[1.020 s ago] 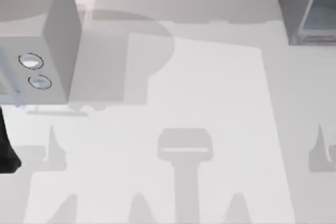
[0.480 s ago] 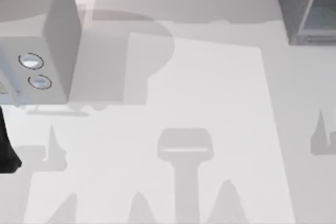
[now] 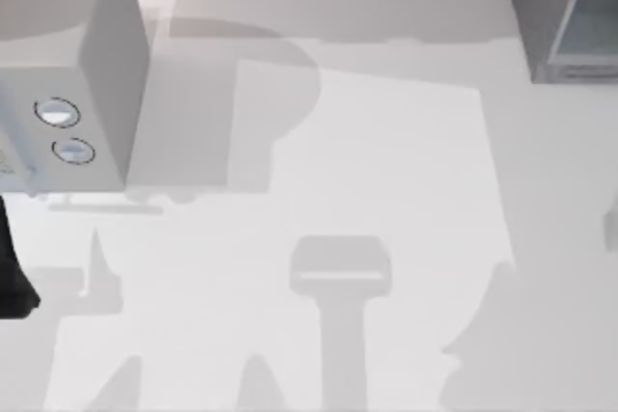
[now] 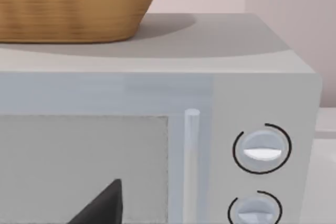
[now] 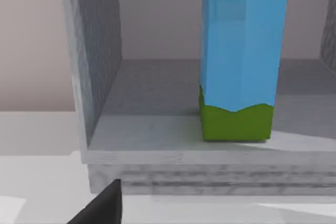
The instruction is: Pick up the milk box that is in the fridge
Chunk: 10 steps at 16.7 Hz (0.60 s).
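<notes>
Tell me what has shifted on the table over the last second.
In the top view, the arm shadow on the table's right side has slid to the right edge and spread at the lower right, so the right arm seems to be moving. The fridge, the knobbed box and the left arm at the left edge stayed put. Nothing was grasped or released.

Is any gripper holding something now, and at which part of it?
Nothing is held. The milk box stands upright on the fridge floor, untouched, ahead of the right gripper's fingertip. The left arm is near the microwave.
</notes>
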Each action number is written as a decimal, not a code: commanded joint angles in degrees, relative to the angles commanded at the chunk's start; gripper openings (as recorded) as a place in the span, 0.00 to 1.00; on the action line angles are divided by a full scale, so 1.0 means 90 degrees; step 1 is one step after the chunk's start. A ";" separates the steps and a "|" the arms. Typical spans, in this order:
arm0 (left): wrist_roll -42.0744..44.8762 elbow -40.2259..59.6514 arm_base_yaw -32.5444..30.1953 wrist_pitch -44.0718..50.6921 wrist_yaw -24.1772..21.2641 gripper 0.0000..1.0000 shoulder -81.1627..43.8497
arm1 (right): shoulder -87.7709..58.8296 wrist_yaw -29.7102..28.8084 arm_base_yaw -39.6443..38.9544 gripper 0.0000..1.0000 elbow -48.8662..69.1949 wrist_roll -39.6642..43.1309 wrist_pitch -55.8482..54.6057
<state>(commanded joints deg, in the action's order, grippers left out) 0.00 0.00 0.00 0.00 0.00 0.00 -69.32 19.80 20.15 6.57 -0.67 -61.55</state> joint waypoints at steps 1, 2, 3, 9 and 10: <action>0.0000 0.0000 0.0000 0.0000 0.0000 1.00 0.0000 | -0.0585 0.0157 0.0170 1.00 0.0046 -0.0010 -0.0488; 0.0000 0.0000 0.0000 0.0000 0.0000 1.00 0.0000 | -0.1123 0.0306 0.0331 1.00 0.0093 -0.0018 -0.0948; 0.0000 0.0000 0.0000 0.0000 0.0000 1.00 0.0000 | -0.1613 0.0445 0.0481 1.00 0.0143 -0.0025 -0.1383; 0.0000 0.0000 0.0000 0.0000 0.0000 1.00 0.0000 | -0.3540 0.1018 0.1101 1.00 0.0412 -0.0040 -0.3292; 0.0000 0.0000 0.0000 0.0000 0.0000 1.00 0.0000 | -0.3661 0.1056 0.1140 1.00 0.0433 -0.0040 -0.3411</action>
<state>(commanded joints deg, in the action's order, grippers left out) 0.00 0.00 0.00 0.00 0.00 0.00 -102.27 29.30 30.41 10.47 -1.03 -92.24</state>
